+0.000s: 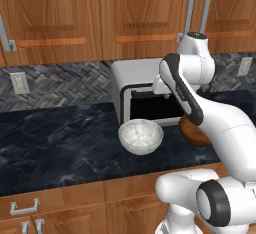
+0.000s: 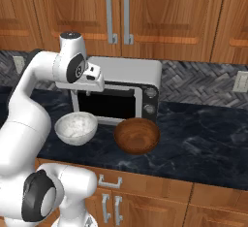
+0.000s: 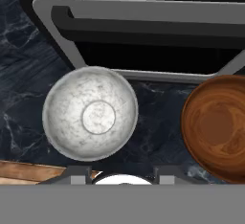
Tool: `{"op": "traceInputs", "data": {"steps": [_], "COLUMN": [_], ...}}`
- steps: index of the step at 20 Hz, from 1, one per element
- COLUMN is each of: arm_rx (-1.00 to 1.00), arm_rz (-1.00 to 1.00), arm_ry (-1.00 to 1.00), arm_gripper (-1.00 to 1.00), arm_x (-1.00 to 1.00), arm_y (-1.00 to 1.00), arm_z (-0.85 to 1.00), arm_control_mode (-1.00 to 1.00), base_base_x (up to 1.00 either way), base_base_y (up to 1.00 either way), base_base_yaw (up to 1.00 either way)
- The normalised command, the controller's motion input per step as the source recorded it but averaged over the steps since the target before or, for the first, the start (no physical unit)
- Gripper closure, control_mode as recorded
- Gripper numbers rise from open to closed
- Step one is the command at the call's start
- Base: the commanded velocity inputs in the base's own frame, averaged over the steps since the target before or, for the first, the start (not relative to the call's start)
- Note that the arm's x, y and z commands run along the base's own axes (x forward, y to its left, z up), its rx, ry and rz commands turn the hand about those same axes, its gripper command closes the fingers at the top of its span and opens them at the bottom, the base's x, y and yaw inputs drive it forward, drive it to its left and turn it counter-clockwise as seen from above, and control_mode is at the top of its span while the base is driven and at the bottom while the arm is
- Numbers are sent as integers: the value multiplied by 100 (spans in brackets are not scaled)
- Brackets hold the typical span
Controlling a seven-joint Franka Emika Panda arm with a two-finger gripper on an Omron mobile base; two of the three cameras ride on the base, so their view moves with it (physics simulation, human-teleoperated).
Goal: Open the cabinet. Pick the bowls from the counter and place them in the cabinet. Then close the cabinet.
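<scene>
The cabinet (image 2: 121, 12), a reddish-brown wall unit, hung closed above the counter (image 2: 203, 134), its two panelled doors meeting at paired vertical silver bar handles (image 2: 118, 13). In the left base view we saw the same cabinet (image 1: 200, 8) at upper right, partly behind the arm.

Below it, on the black veined counter (image 1: 55, 148), we found both bowls standing upright and side by side, apart from one another. The speckled whitish-grey bowl (image 2: 76, 128) sat to the left, just in front of the toaster oven (image 2: 121, 92); the dark brown wooden bowl (image 2: 137, 135) sat to its right, before the oven's knob panel. From the left base view the grey bowl (image 1: 140, 136) was fully visible, while the wooden bowl (image 1: 194, 133) was largely hidden behind the arm. In the hand view the grey bowl (image 3: 91, 114) lay left of centre and the wooden bowl (image 3: 217, 128) ran off the right edge, with the oven's dark glass door (image 3: 153, 50) beyond them.

The gripper (image 3: 125, 176) hovered over the counter edge, looking down on the bowls; its jaws held nothing, and we could not tell how far apart they stood. In the right base view the hand (image 2: 89, 78) was raised in front of the oven's top left corner.

Wall outlets (image 1: 20, 83) interrupted the grey herringbone backsplash (image 2: 203, 83), and low drawers with small silver handles (image 2: 110, 181) ran beneath the counter.
</scene>
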Motion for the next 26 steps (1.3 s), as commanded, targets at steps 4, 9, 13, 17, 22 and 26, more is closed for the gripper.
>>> {"op": "traceInputs", "data": {"steps": [4,9,13,17,22,26], "arm_rx": [0,0,0,0,0,0], "arm_rz": [0,0,0,0,0,0], "arm_ry": [-2,-6,-10,-23,-32,-38], "arm_gripper": [-100,-100,-100,-100,-100,-100], "arm_x": [-4,-13,-20,-23,-22,-16], "arm_y": [-6,-13,-10,-14,-11,-5], "arm_z": [0,0,4,27,34,37], "arm_control_mode": [-100,-100,-100,-100,-100,-100], "base_base_x": [0,0,0,0,0,0], "base_base_y": [0,0,0,0,0,0], "base_base_yaw": [0,0,0,0,0,0]}}
